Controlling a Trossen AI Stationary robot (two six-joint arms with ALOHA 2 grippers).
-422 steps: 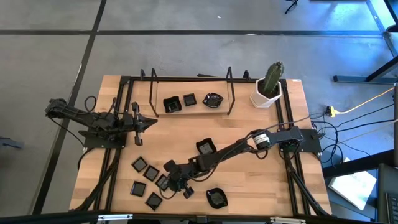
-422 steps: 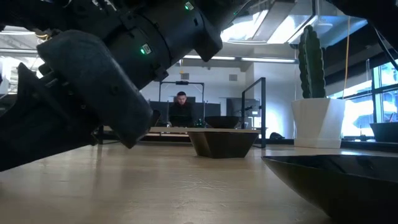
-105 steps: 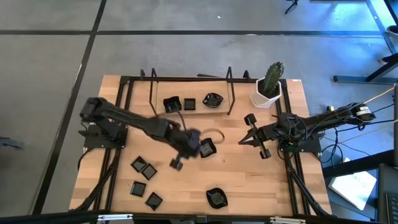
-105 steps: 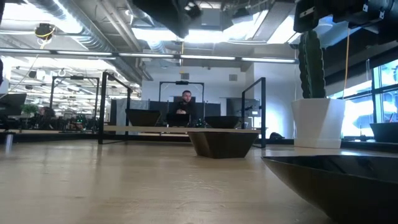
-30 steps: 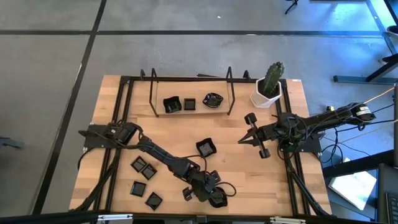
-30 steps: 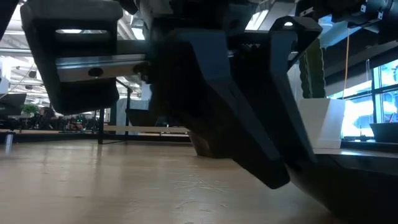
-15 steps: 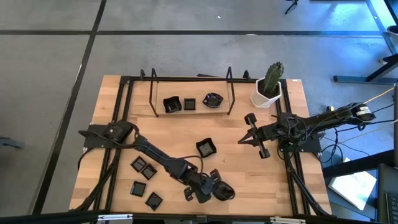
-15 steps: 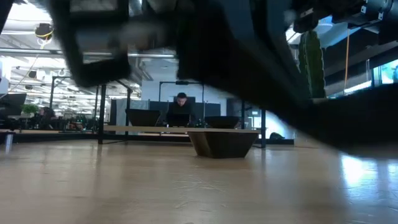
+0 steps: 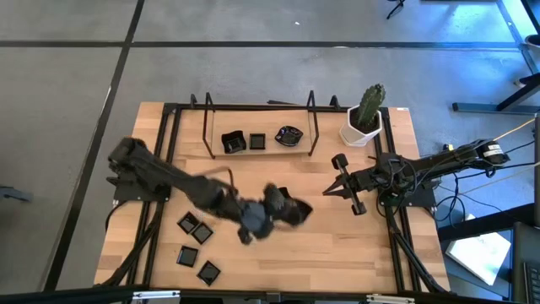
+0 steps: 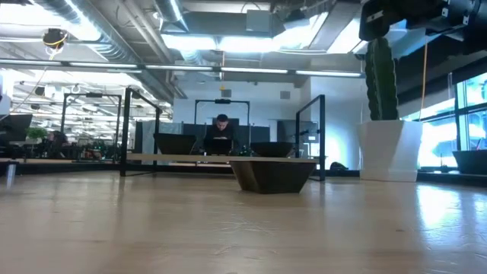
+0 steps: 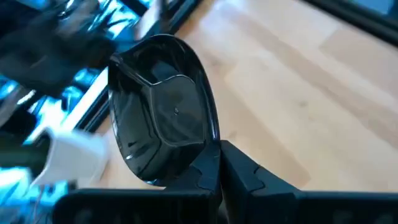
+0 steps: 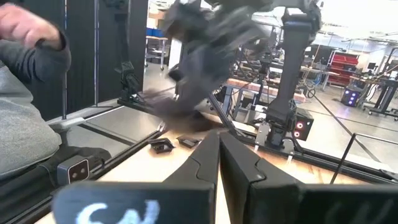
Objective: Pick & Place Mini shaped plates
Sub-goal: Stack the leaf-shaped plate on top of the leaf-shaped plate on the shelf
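Left wrist view: left gripper (image 11: 219,163) fingers are pinching a wavy plate (image 11: 163,112) by its rim, carrying it above the table (image 9: 337,241), probably rack-bound; right gripper (image 9: 326,192) is idling shut, empty.

No text, label or number is legible anywhere.

The wavy-edged plate (image 11: 163,109) in my left gripper (image 11: 219,163) is glossy black, like my dark fingers, over the pale striped wooden table (image 9: 337,236), near a green cactus (image 9: 369,105) in its white pot (image 9: 358,133).
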